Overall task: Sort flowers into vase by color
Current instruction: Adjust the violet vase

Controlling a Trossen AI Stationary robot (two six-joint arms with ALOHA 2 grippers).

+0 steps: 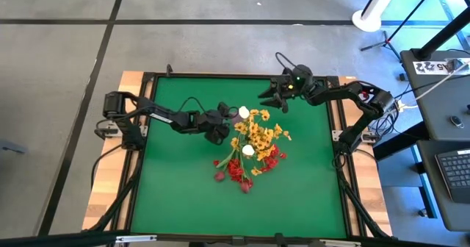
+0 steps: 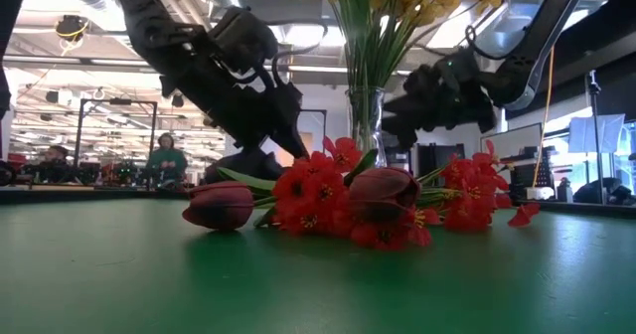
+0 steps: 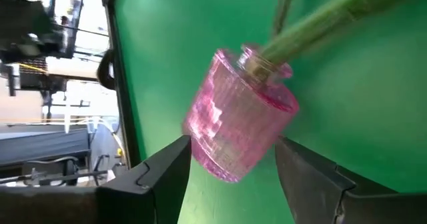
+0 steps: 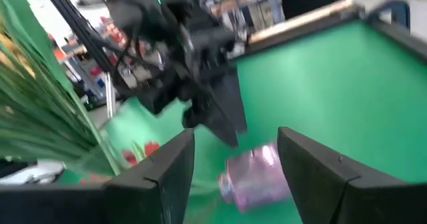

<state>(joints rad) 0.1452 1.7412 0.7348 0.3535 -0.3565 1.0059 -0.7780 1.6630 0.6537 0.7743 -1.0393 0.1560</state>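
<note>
Pink vase between the open left jaws — red flowers nearby.

Overhead looks down; both wrists share the pink vase.

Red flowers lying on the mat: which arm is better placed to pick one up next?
Probably the left. The left gripper is open, beside the pink vase, and nearer to the red flowers. The right gripper, also open, hangs beyond the yellow flowers.
</note>
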